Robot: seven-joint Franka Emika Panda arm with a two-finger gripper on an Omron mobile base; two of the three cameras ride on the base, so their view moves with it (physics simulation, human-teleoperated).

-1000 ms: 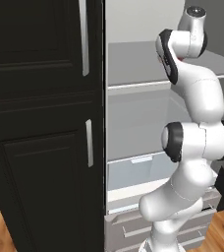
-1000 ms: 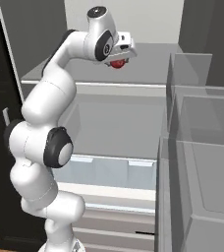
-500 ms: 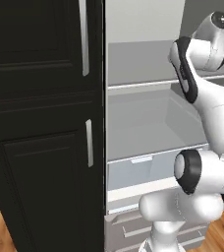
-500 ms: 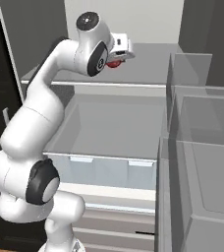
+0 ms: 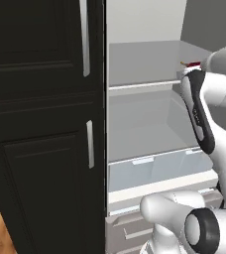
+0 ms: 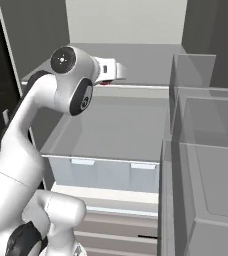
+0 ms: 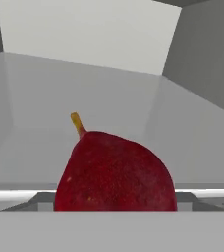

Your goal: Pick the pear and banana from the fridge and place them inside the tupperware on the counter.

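The claw [image 6: 120, 71] is up at the front of the fridge's [image 6: 136, 30] upper shelf [image 6: 146, 60], and the hand view looks straight onto the pear [image 7: 115, 173], dark red with its short stem pointing up and away, so close that it covers the spot where the fingertips would rise. The pictures do not show the jaws well enough to say whether they stand apart around the fruit or are clamped on it; judging by how the pear sits right against the hand, a hold seems likely. In the left base view a sliver of red shows at the hand, past the white forearm, level with the shelf's front lip. Below are a second glass shelf, the translucent drawer [image 6: 106, 172] and grey lower drawers. To the arm's left stands the black cabinet [image 5: 40, 129] with silver handles. From here the risks are probably these: a rounded, tapering fruit can roll or slip out of the jaws if they bear on its narrowing part; pulling out low could catch the pear on the shelf lip and knock it loose; and a wide swing of the elbow might strike the door bins [image 6: 196, 125] on the right.
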